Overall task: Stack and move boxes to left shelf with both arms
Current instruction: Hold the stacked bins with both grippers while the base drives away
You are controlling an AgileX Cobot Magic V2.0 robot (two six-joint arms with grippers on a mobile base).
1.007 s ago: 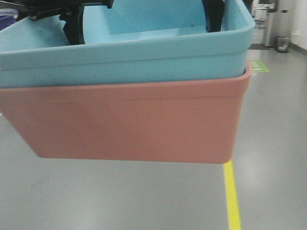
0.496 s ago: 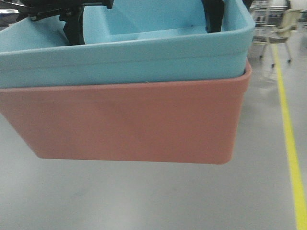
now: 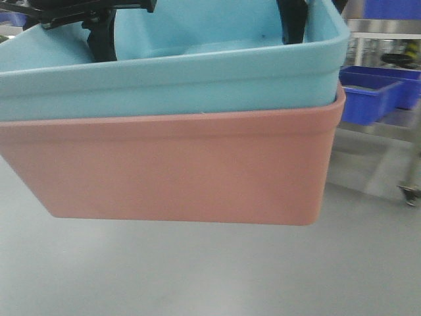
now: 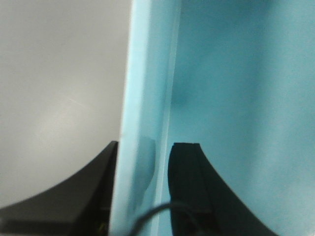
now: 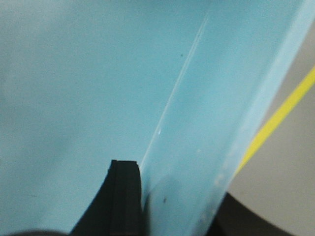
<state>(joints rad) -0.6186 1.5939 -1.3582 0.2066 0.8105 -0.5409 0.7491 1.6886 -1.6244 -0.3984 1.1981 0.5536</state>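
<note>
The light blue box (image 3: 177, 79) sits nested inside the salmon pink box (image 3: 177, 168), and both hang in the air above the grey floor. My left gripper (image 3: 100, 36) is clamped on the blue box's left wall. In the left wrist view that gripper (image 4: 142, 169) has one black finger (image 4: 96, 189) outside the wall (image 4: 147, 88) and one inside. My right gripper (image 3: 293, 21) holds the right wall. In the right wrist view it (image 5: 179, 196) pinches that wall (image 5: 197, 137), with its inner finger (image 5: 123, 196) pressed against it. The left shelf is out of view.
A steel rack (image 3: 381, 27) carrying dark blue bins (image 3: 368, 99) stands at the right, with a caster wheel (image 3: 409, 192) on the floor beneath it. A yellow floor line (image 5: 280, 113) shows in the right wrist view. Grey floor (image 3: 197, 276) lies below the boxes.
The background has swept sideways: the yellow line and the chair are gone, and the rack with dark blue bins has come in at the right. The boxes and grippers keep their places in the picture.
</note>
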